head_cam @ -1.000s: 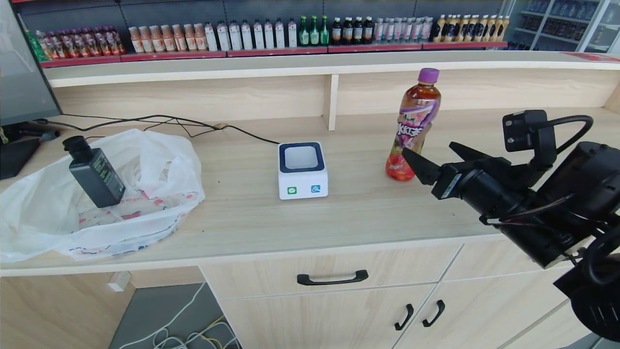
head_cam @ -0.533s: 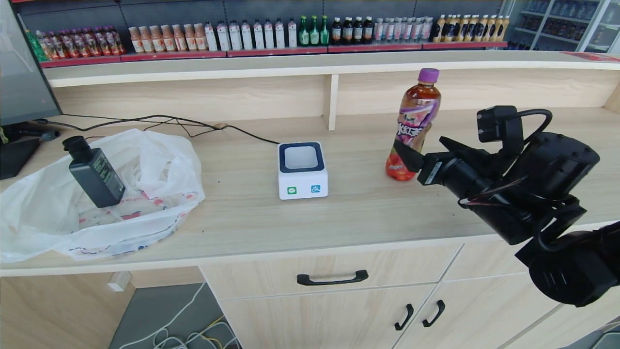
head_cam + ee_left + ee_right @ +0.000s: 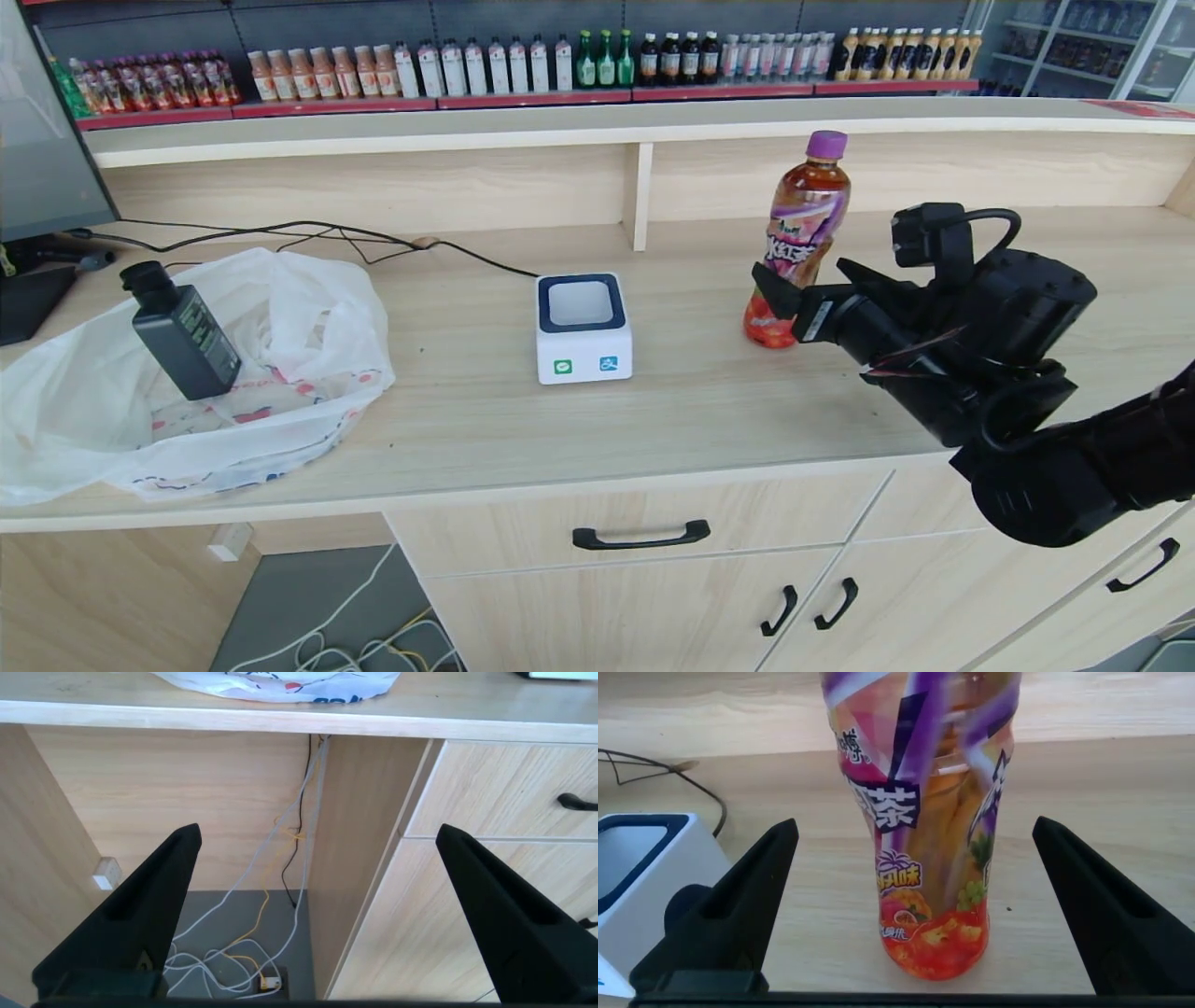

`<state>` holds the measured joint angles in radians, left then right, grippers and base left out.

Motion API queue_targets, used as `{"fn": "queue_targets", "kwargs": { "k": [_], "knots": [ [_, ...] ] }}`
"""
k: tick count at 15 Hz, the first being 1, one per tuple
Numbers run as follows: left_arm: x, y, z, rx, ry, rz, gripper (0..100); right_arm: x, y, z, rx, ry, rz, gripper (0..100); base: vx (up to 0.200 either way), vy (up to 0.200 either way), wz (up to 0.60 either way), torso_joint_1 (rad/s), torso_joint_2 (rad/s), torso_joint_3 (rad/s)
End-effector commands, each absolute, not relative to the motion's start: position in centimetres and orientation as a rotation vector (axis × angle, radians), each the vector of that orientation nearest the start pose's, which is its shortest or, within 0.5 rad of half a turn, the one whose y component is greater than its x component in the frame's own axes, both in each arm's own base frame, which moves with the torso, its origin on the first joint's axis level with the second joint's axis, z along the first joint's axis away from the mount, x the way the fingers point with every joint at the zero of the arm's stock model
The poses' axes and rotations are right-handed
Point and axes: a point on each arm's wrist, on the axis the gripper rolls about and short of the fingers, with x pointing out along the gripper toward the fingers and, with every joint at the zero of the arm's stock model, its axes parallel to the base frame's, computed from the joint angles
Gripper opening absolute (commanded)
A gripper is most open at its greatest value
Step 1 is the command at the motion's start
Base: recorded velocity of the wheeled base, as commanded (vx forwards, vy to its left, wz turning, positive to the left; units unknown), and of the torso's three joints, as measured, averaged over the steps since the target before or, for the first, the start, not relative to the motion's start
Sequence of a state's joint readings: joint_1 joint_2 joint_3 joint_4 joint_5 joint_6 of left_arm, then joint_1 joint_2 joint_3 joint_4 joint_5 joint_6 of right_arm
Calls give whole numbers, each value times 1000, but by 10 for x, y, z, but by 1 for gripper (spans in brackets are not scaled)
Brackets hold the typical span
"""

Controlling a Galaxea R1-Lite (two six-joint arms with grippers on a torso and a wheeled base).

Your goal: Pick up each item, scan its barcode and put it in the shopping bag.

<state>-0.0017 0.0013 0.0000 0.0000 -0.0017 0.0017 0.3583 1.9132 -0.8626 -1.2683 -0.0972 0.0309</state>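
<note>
On the far left, the left claw (image 3: pixel 318 831) hangs low in front of the counter (image 3: pixel 709 401) with its fingers spread wide and nothing in them, facing the open space under the counter where loose cables (image 3: pixel 245 952) lie on the floor. On the counter above it, a white shopping bag (image 3: pixel 322 308) lies open, and a dark bottle (image 3: pixel 183 334) leans tilted inside it, cap toward the far left. A black cord (image 3: pixel 308 229) runs along the far side of the counter from the left toward the white scanner (image 3: pixel 583 327), which sits mid-counter, well apart from the bag. To the right of the scanner a tea bottle (image 3: pixel 800 238) with a purple cap stands upright on the counter. The right claw (image 3: pixel 801 271) is level with the tea bottle's lower half, its fingers wide on either side of the bottle and not touching it.
</note>
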Motion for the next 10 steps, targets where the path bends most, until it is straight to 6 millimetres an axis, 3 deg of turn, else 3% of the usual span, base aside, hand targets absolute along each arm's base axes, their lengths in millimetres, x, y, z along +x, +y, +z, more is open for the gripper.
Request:
{"fn": "queue_targets", "kwargs": {
  "k": [1,10],
  "knots": [
    [-23,0,76,2,2,-3,100,340,125,184,84,-196,264,100,0,0,0,0,0,0],
    [-23,0,76,2,2,-3,100,363,125,176,95,-200,247,100,0,0,0,0,0,0]
  ]
}}
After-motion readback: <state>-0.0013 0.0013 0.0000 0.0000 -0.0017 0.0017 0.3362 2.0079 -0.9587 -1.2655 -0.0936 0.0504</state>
